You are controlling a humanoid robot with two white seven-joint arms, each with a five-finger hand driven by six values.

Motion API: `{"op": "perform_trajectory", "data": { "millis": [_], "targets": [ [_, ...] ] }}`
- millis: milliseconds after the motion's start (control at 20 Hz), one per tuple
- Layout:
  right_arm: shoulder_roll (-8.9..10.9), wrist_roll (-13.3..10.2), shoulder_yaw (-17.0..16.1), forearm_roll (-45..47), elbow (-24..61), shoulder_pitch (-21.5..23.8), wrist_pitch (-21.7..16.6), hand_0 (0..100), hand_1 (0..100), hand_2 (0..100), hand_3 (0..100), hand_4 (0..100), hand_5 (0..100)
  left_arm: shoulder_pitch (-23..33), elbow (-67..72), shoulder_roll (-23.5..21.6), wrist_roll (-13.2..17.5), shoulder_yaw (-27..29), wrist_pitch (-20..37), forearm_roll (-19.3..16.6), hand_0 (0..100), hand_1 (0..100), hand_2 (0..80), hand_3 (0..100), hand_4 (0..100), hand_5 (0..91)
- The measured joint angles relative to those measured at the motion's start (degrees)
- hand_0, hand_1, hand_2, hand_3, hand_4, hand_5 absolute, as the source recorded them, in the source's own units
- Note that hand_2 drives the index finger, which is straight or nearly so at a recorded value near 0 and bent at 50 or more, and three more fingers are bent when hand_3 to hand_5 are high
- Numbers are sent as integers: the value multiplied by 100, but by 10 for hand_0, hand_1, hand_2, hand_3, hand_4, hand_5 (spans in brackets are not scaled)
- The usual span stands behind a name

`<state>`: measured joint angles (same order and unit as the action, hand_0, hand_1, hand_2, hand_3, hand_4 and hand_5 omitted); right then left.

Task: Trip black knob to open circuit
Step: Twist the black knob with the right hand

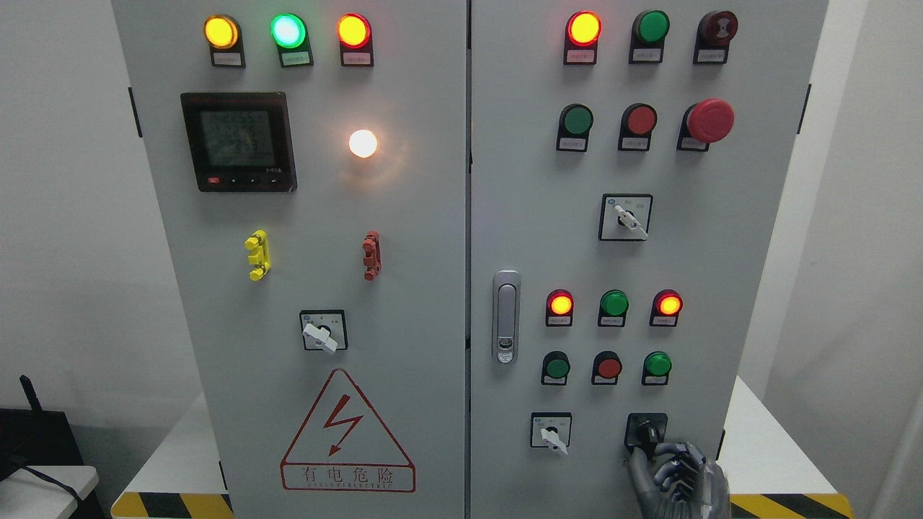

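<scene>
Head view. Grey control cabinet (404, 346), two doors, upright on a white table (764, 447) with black-and-yellow hazard striping along the front edge.

Left door, top row: amber lamp (221, 32), green lamp (288, 30), orange-red lamp (353, 30), all lit. Below: black digital meter (238, 141), readout too faint to read; white round lamp (363, 143), glowing. Mid-height: yellow clip (257, 255) and red clip (371, 255), well apart. Beneath: white rotary switch (323, 331), lever tilted. At bottom: red triangular lightning warning sign (347, 432).

Right door, top row: lit red lamp (583, 28), unlit green lamp (651, 27), dark red buzzer (717, 27). Second row: green button (577, 120), red button (640, 120), red mushroom stop button (709, 120). Below: white selector switch (626, 218). At the door's left edge: silver door latch (506, 317). Lower cluster: three small lamps, outer two lit red-orange, middle green unlit; three small buttons under them, green, red, green. Bottom row: small white rotary switch (551, 432) and, to its right, black knob (647, 432), near the lower right corner of the right door.

Right hand (674, 476): metallic grey, entering from the bottom edge right of middle, raised just under the black knob. Fingers (660, 472) curled inward, bunched together, topmost tips at the knob's lower edge; actual pinch on the knob not discernible.

Lower left corner: black device with antenna (29, 425) on a separate white surface.
</scene>
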<state>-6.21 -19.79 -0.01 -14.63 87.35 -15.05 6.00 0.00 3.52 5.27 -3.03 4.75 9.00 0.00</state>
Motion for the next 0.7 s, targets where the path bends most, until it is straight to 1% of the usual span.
{"op": "perform_trajectory", "data": {
  "millis": [701],
  "targets": [
    [-22,13,0,131,-7,-23,-3,530,793,639,915,932,980,0,0,0,0,0,0,0,120,389,0,0,0,0]
  ]
}}
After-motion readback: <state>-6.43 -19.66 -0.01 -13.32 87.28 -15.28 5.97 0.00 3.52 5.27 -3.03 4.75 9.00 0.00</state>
